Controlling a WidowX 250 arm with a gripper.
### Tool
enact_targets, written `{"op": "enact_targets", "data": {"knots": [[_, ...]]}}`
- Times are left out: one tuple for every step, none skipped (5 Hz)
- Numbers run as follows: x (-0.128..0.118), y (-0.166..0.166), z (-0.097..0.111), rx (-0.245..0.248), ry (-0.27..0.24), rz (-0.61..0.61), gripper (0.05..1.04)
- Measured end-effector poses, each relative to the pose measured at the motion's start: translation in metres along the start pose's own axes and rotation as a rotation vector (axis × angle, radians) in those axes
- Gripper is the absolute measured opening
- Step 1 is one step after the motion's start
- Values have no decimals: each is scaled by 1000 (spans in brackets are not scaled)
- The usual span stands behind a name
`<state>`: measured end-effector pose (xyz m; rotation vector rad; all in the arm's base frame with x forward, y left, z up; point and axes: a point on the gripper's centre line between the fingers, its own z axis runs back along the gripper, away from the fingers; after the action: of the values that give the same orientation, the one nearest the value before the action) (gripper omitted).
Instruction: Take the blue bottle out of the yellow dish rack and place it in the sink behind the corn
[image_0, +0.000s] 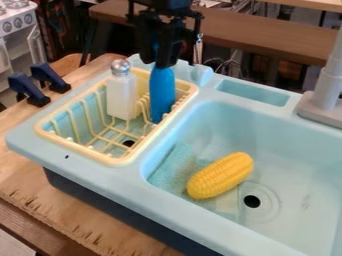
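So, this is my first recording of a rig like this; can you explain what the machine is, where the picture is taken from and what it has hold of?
The machine is a single black robot arm coming in from the top edge, ending in a two-finger gripper. A fixed camera looks down at a slant on a toy sink on a wooden table. The gripper is at the top of a blue bottle-like item; whether it grips it, I can't tell. That item and a white shaker are in a yellow rack. The basin holds yellow corn beside the drain hole.
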<state>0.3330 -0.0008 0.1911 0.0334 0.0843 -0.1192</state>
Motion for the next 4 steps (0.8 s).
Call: {"op": "enact_targets", "data": {"knots": [[3,-12,16,12,-27,-46,355],[-1,-23,38,52,-83,-36,355],[-10,-28,79,49,-124,-4,355],[-14,-37,99,-26,-158,-12,355]]}}
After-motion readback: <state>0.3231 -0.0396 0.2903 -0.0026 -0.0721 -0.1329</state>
